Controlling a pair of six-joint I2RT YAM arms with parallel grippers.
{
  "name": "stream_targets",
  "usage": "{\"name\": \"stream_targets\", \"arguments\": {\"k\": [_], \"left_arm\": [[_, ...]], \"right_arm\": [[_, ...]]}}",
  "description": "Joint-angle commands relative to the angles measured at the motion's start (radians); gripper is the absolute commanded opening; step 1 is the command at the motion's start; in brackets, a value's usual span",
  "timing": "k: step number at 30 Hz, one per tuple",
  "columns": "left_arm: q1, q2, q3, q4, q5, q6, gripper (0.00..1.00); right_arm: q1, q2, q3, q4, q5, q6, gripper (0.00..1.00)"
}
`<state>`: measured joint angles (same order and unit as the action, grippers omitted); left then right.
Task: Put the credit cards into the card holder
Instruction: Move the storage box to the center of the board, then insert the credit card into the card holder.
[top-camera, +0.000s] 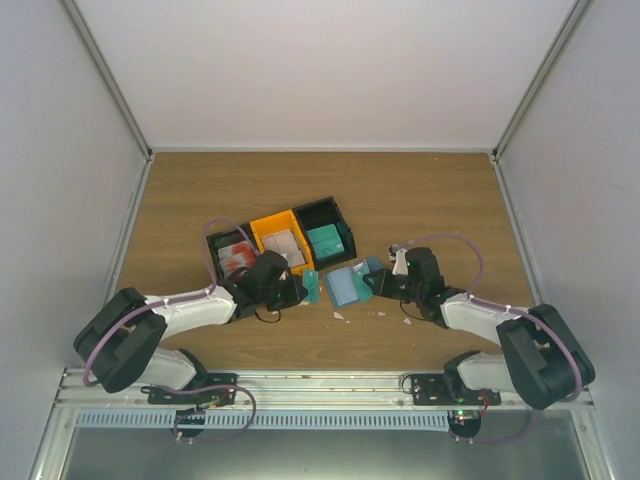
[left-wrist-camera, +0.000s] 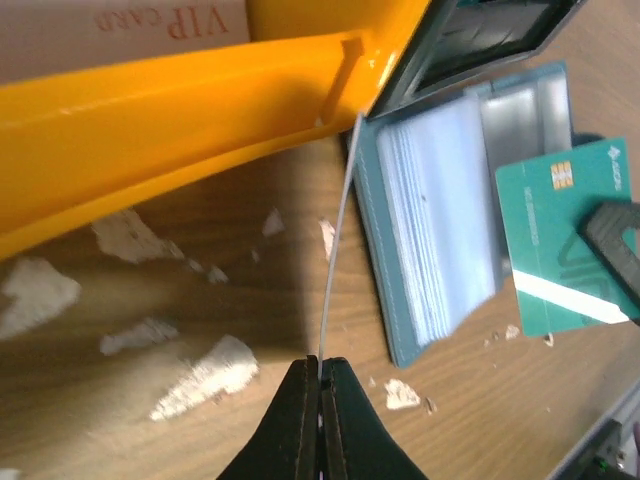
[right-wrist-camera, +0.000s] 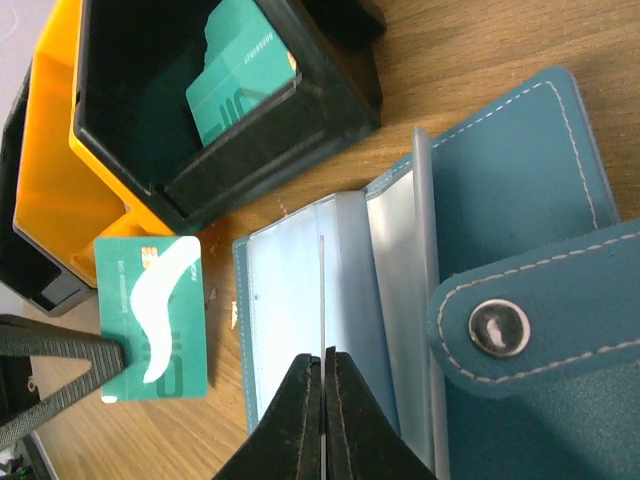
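Observation:
The card holder (top-camera: 345, 287) lies open on the table, blue-teal with clear sleeves (right-wrist-camera: 290, 300) and a snap flap (right-wrist-camera: 500, 328). My left gripper (left-wrist-camera: 321, 362) is shut on a teal-green card with a white swoosh (right-wrist-camera: 150, 315), held on edge just left of the holder. My right gripper (right-wrist-camera: 323, 352) is shut on another teal-green chip card (left-wrist-camera: 560, 250), held edge-on over the holder's sleeves. Red and white cards (top-camera: 237, 258) lie in the left black bin. In the top view the left gripper (top-camera: 300, 287) and right gripper (top-camera: 372, 283) flank the holder.
Three bins stand just behind the holder: a black one (top-camera: 213, 245), an orange one (left-wrist-camera: 150, 120) with a pale VIP card (left-wrist-camera: 170, 22), and a black one (right-wrist-camera: 110, 170) with a teal card stack (right-wrist-camera: 240, 75). White scraps (left-wrist-camera: 195, 375) litter the wood.

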<state>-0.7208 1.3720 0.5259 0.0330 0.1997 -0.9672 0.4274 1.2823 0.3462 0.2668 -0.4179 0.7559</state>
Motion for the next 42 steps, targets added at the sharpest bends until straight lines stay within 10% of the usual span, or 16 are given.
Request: {"name": "stream_targets", "arguments": {"k": [1, 42], "left_arm": [[0.052, 0.029, 0.063, -0.022, -0.095, 0.07, 0.0], [-0.019, 0.104, 0.074, 0.12, 0.087, -0.016, 0.0]], "right_arm": [[0.007, 0.017, 0.028, 0.038, 0.026, -0.016, 0.0], [-0.039, 0.236, 0.084, 0.123, -0.061, -0.122, 0.01]]}}
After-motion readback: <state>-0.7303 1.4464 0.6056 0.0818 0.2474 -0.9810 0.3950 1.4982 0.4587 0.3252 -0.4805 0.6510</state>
